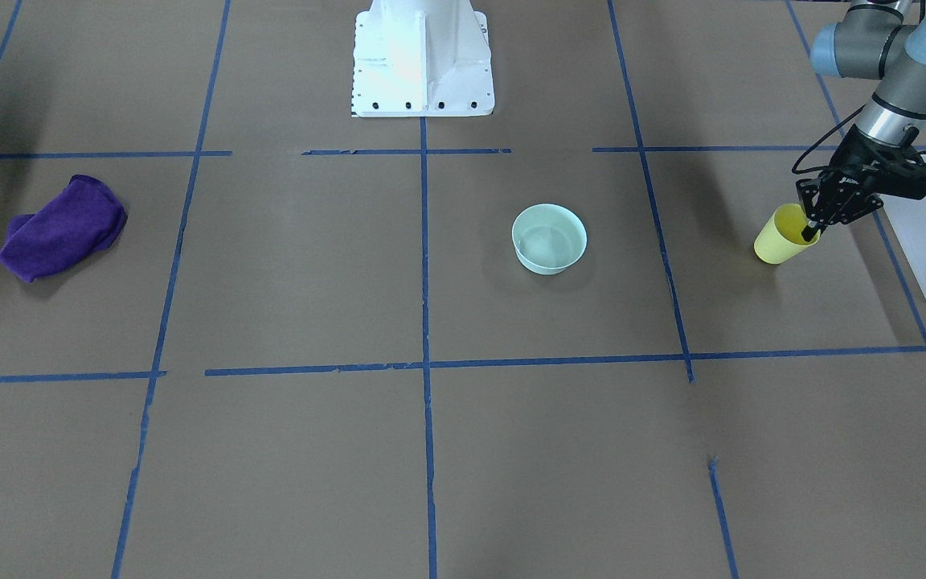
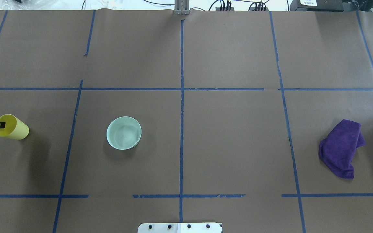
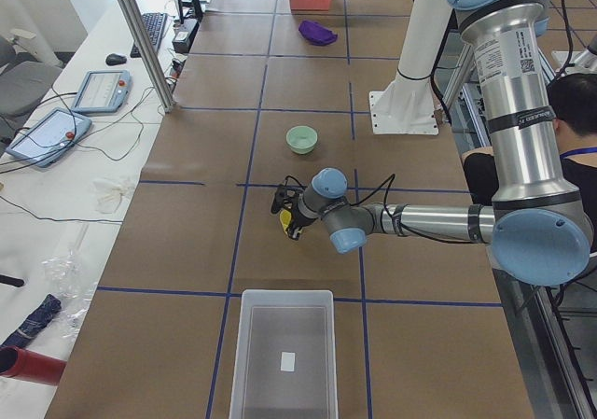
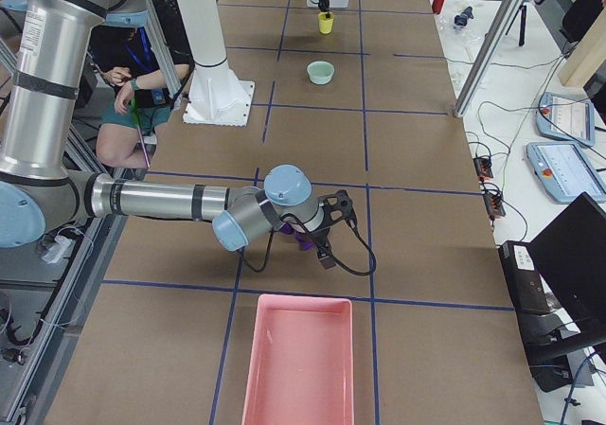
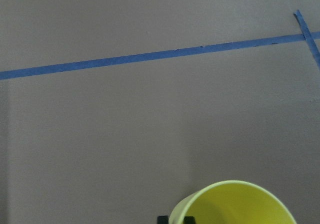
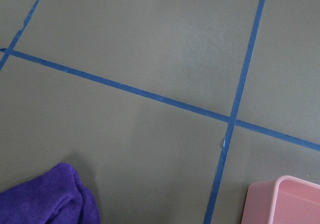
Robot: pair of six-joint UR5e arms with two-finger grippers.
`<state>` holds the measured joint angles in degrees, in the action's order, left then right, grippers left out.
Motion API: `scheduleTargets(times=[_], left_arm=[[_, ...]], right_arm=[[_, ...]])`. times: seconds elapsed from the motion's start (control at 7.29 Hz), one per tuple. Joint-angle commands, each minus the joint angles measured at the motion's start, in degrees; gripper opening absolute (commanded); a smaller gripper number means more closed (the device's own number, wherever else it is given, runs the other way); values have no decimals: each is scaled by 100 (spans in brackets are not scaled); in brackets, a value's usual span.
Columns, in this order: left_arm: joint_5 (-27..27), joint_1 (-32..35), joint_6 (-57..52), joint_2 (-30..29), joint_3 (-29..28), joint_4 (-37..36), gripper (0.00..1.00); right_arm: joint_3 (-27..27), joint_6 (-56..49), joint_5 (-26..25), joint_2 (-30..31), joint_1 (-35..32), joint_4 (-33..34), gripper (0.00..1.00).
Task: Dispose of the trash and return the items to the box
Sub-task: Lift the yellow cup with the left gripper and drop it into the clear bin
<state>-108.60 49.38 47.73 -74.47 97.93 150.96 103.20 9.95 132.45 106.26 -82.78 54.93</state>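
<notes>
Brown paper covers the table (image 1: 310, 265), marked off in a blue tape grid. At the robot's left end sits the yellow cup (image 1: 780, 241), with the left gripper (image 1: 811, 231) clenched on its rim, one finger inside the mouth and the other against the outer wall. Cannot tell whether the cup's base touches the paper. Just past it, near but apart, lies the box (image 1: 925, 249) at the table's end, with a small white label (image 3: 287, 361) on its floor. Toward the table's middle the mint bowl (image 1: 549, 237) stands upright, well apart from cup and box. At the opposite end lies a crumpled purple cloth (image 1: 61, 227). Beside the cloth the right gripper (image 4: 325, 253) hangs well above the table, wide open. Beyond it lies a pink bin (image 4: 298, 363).
</notes>
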Motion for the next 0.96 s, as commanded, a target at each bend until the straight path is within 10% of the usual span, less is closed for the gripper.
scheduleTargets(times=[0.0, 0.41, 0.82], left_arm=[[-99, 141, -926, 378, 347, 3, 0], [-1728, 2375, -3322, 495, 79, -136, 0], [-2156, 4215, -6098, -150, -168, -2447, 0]], right_arm=[[-2, 7, 0, 0, -1, 8, 100], [-11, 7, 0, 0, -1, 8, 100], [-11, 7, 0, 0, -1, 0, 100]])
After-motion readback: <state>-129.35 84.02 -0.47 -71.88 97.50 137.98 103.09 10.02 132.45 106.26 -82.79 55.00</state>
